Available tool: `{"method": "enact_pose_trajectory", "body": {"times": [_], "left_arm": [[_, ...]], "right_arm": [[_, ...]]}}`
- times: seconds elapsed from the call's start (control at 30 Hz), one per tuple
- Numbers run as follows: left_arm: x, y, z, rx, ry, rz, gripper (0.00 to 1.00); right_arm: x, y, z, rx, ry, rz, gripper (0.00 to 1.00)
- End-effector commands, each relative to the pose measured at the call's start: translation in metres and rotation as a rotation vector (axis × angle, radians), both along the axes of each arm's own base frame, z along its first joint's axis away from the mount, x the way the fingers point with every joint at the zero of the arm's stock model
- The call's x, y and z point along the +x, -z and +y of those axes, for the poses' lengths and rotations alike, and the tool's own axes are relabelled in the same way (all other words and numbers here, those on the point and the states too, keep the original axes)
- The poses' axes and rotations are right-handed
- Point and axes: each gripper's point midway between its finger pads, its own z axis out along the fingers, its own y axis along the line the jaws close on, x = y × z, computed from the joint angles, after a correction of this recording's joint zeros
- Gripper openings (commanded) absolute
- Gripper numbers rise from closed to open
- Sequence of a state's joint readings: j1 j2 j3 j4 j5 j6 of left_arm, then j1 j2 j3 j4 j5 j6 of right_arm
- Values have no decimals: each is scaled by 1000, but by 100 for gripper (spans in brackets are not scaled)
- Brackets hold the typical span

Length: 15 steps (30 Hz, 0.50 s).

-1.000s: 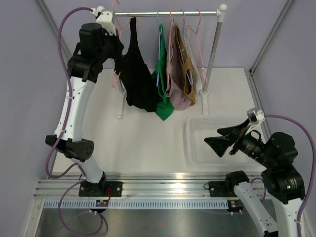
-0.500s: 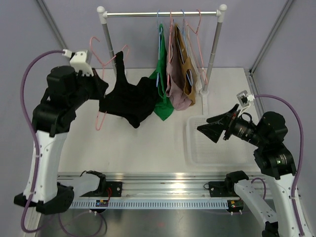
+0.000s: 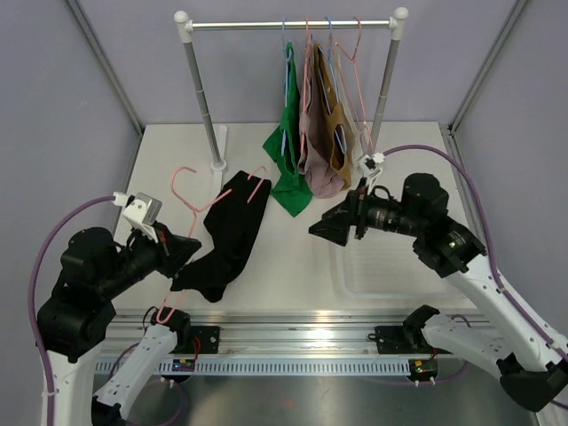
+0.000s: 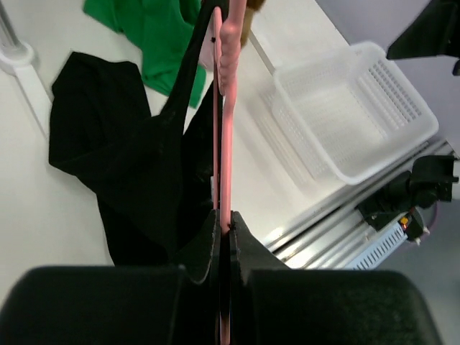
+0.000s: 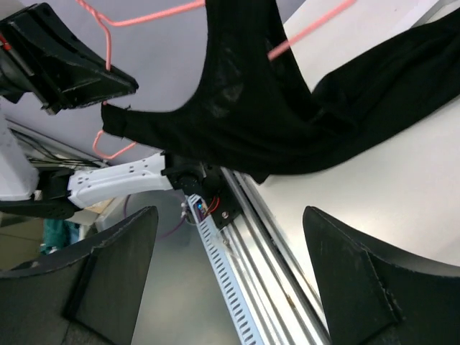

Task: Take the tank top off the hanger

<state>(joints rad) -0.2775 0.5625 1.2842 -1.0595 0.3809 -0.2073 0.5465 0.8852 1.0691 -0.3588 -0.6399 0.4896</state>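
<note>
One side's busy: left fingers (image 4: 205, 248) clamped on the pink hanger (image 4: 224, 65), black tank top (image 3: 222, 240) on it, lower-left; right fingers (image 5: 108, 266) spread wide.

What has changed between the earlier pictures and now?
The left gripper, jaws shut on the pink hanger, brought it and the black tank top from the rail down to the near left of the table. The right gripper, jaws open, moved left toward the tank top. The other hanging garments and the white basket stayed.
</note>
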Motion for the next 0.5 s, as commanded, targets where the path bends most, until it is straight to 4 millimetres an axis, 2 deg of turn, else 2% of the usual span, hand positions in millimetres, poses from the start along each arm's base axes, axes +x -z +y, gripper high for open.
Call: {"method": "enact_pose_trajectory", "body": {"times": [0.0,0.07,0.1,0.13,0.17,0.2,0.23,0.27,0.3,0.37,0.4,0.47], "left_arm": [[-16,-2,-16,-59,110,-21,0],[-16,7,-22,-68,145,27,0],[-13,10,-23,-66,142,45,0],[-10,11,-22,-67,131,49,0],[-8,14,-23,-69,128,60,0],[-8,13,-26,-78,145,61,0],[-8,14,-28,-83,158,67,0],[-7,18,-30,-87,168,80,0],[-7,18,-32,-94,179,78,0],[-6,22,-33,-95,182,94,0],[-6,23,-34,-95,186,94,0],[-6,26,-35,-92,193,102,0]], "right_arm": [[12,-15,36,23,51,-145,89],[13,-21,57,45,73,-191,88],[19,-11,73,9,118,-194,88],[18,-10,84,5,130,-199,85],[20,-18,93,21,147,-224,84],[22,-4,110,-20,181,-226,83],[26,-1,116,-32,211,-230,81],[31,-13,124,8,242,-250,79],[39,1,134,-27,268,-256,78],[44,-1,144,-25,296,-264,74],[51,8,148,-56,321,-274,73],[57,10,152,-61,351,-278,71]]}}
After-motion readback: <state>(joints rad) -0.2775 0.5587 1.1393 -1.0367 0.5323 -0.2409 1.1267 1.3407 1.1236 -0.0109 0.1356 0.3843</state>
